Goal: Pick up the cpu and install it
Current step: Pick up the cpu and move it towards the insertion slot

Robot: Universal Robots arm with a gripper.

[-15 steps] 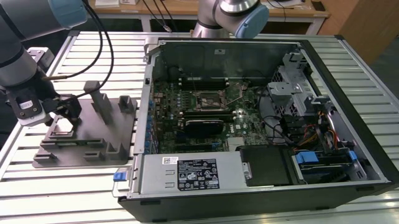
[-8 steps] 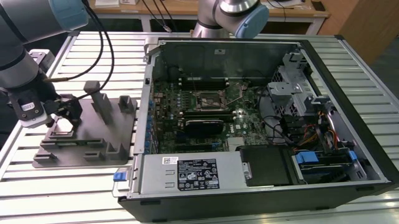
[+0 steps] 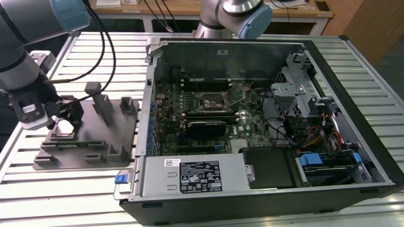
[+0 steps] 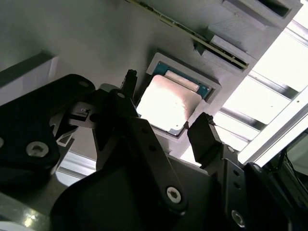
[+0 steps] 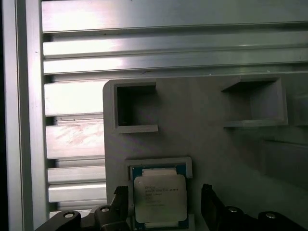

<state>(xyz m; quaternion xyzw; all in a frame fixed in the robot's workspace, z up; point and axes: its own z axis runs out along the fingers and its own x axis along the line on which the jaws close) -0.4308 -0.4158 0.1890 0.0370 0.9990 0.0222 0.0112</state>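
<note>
**Exterior view.** Gripper (image 3: 65, 126) at the exterior view's left, hanging low over a grey tray (image 3: 69, 161) with upright blocks. Tray resting on a slatted metal table (image 3: 366, 71). Just beside the tray, toward the exterior view's right, an open computer case (image 3: 265, 210) laid flat, motherboard (image 3: 167, 104) facing up. Near the middle of the board, a square metal-framed socket (image 3: 211, 101), well apart from the gripper. Along the case's edge nearest the camera, a grey power supply box (image 3: 189, 177). Farther toward the exterior view's right, a bundle of coloured cables (image 3: 315, 137).

**Both wrist views.** cpu (image 5: 159, 197) lying flat in a shallow square recess of the tray, silvery-white top plate up, green border round the plate. Not lifted, not in the socket. Dark fingers (image 4: 204, 132) spread wide, one on each side of the cpu, pinching nothing (each tip just beside the recess rim; whether either touches the tray, impossible to tell).

**First wrist view.** Two rectangular pockets (image 5: 137, 110) in the tray's surface beyond the cpu. Bright table slats past the tray's edge.

**Second wrist view.** Chip framed between the two fingertips, top plate glaring under the light.
</note>
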